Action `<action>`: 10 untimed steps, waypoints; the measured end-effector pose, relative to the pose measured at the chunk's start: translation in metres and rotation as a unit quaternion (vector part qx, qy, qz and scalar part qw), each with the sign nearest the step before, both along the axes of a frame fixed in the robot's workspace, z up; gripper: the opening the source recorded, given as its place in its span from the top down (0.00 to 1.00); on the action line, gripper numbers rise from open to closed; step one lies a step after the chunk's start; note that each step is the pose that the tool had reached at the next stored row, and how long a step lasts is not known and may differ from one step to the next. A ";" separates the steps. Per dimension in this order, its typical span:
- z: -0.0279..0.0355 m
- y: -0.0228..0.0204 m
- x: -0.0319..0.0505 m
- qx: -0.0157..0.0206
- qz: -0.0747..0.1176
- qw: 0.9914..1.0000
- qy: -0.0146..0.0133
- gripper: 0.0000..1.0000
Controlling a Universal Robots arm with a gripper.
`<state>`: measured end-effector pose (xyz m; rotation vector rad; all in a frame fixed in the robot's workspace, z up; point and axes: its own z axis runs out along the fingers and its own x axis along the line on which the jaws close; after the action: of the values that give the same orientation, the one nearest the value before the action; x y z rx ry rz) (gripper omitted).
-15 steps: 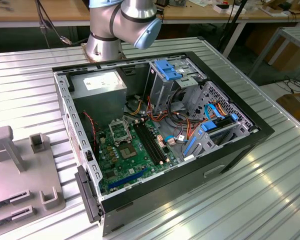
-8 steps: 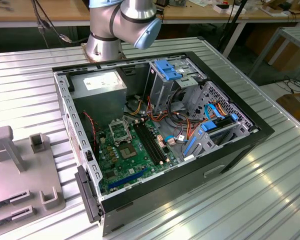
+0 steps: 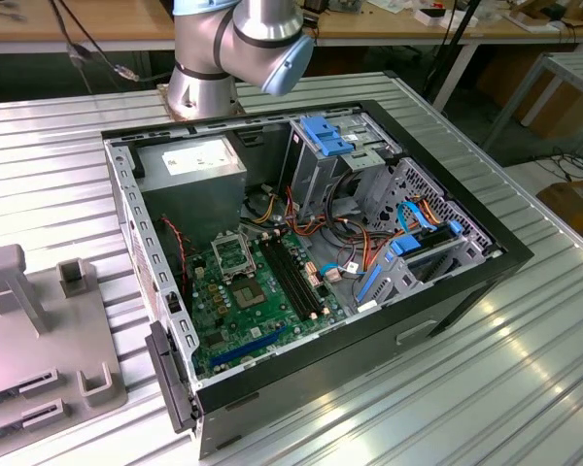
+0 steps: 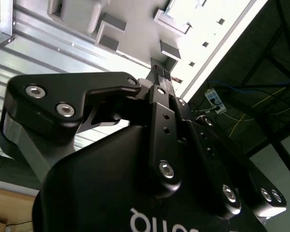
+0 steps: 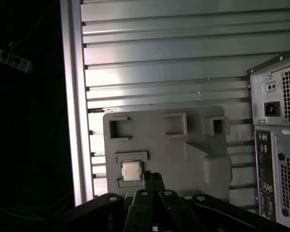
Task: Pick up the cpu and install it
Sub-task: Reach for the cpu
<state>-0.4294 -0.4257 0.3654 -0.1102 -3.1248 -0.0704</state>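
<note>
Lying in grey tray [image 5: 193, 145] recess, cpu [image 5: 131, 170] near closed gripper [image 5: 154, 178]

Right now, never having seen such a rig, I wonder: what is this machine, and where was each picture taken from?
It is a single silver-and-blue robot arm standing on a ribbed metal table. The exterior view, from a camera off the arm, shows an open black computer case with a green circuit board inside, and a grey plastic tray at that view's left. Both wrist views come from cameras riding on the arm. In the first wrist view the black two-fingered gripper points at that tray, near the cpu, a small flat square chip with a silver-grey top, lying in a recess. The gripper is shut and holds nothing.
</note>
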 end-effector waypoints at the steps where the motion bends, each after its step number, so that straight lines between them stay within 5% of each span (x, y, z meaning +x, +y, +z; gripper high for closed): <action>1: -0.0018 -0.0020 -0.0003 0.000 0.001 1.000 0.001 0.89; 3: -0.0057 -0.0052 -0.0015 0.000 0.004 1.000 0.002 0.89; 10: -0.0140 -0.0055 -0.0206 0.000 0.006 1.000 0.002 0.89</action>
<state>-0.4499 -0.4312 0.3514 -0.0905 -3.1218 -0.0703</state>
